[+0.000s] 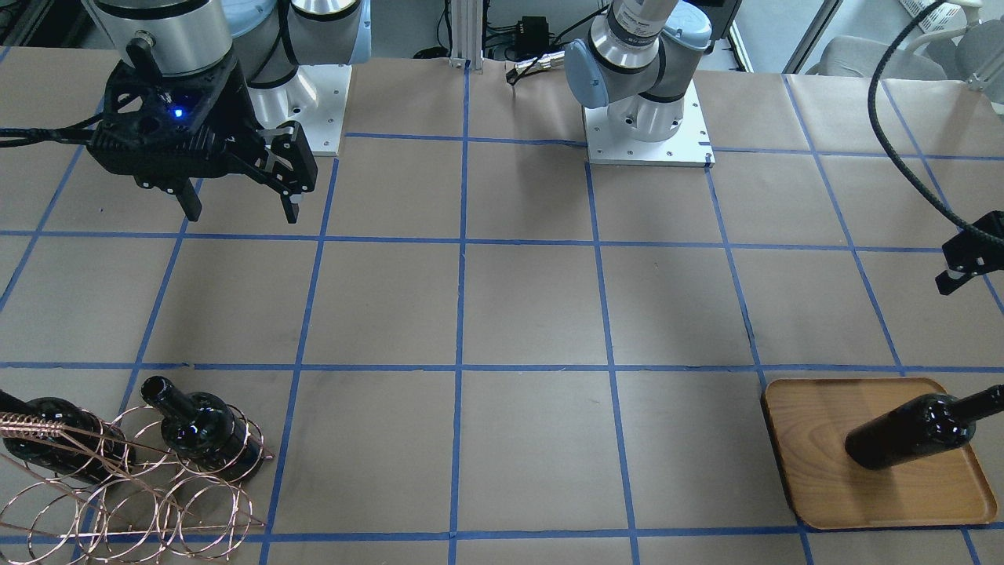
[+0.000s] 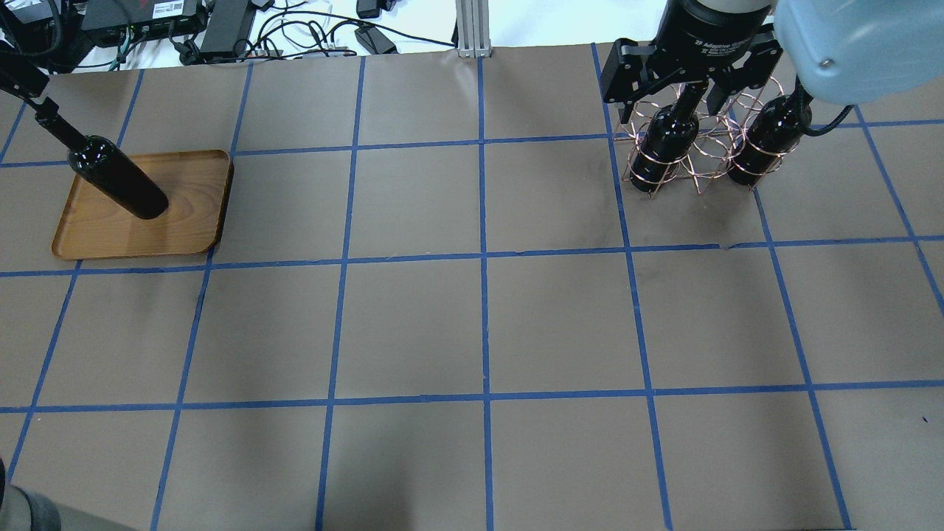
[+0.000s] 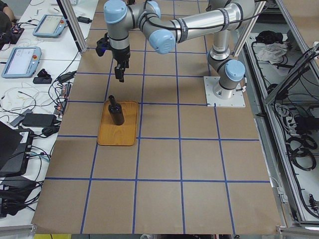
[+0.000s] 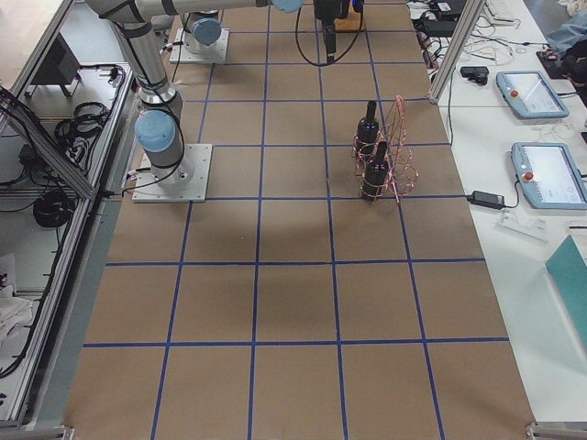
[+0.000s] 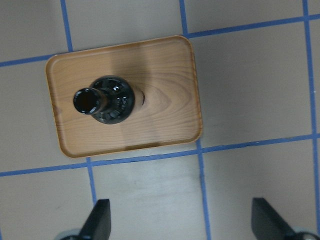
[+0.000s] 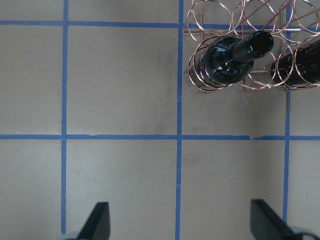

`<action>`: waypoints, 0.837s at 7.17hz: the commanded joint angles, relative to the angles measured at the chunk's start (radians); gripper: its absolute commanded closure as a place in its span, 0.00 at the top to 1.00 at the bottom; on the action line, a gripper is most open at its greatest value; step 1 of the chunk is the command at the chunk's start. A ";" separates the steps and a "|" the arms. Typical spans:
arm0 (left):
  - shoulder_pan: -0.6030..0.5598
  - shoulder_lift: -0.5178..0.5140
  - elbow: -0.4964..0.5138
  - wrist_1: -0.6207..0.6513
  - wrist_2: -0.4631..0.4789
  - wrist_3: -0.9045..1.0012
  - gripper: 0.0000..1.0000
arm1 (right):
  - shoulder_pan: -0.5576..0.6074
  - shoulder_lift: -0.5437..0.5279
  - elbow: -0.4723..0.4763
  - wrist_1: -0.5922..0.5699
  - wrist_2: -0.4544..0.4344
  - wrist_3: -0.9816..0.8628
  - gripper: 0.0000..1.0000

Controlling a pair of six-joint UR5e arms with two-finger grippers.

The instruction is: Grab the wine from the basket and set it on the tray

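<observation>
One wine bottle point(image 5: 107, 100) stands upright on the tray point(image 5: 167, 65), off-centre on the wood, with its open mouth turned up toward the left wrist camera. The left end effector point(image 5: 182, 222) hangs above the tabletop point(image 2: 413, 324) just to one side of the tray. Its fingers are spread wide apart, nothing is between them, and they are clear of the bottle's neck. The tray lies flat on the robot's left, at the side of the tabletop far from the robot's base.

On the robot's right, also at the far side, stands the basket point(image 2: 697, 158). It holds a second bottle point(image 2: 667, 144) and a third bottle point(image 2: 767, 140), each upright with copper wire loops around its body. The right end effector point(image 1: 241, 212) hovers high over the tabletop, on the base side of the basket, with its fingers wide apart and empty. From the right wrist camera the basket and both its bottles sit in the upper right of the view. The rest of that view is brown paper crossed by blue tape lines point(image 6: 179, 150)
</observation>
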 commanded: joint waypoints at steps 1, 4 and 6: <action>-0.150 0.100 -0.103 0.010 0.001 -0.273 1.00 | 0.000 0.000 0.000 0.000 0.000 -0.005 1.00; -0.371 0.160 -0.154 0.012 0.007 -0.416 1.00 | 0.000 0.000 0.002 0.000 0.000 -0.006 1.00; -0.427 0.180 -0.186 0.013 0.010 -0.416 1.00 | 0.000 0.000 0.002 -0.001 0.000 -0.006 1.00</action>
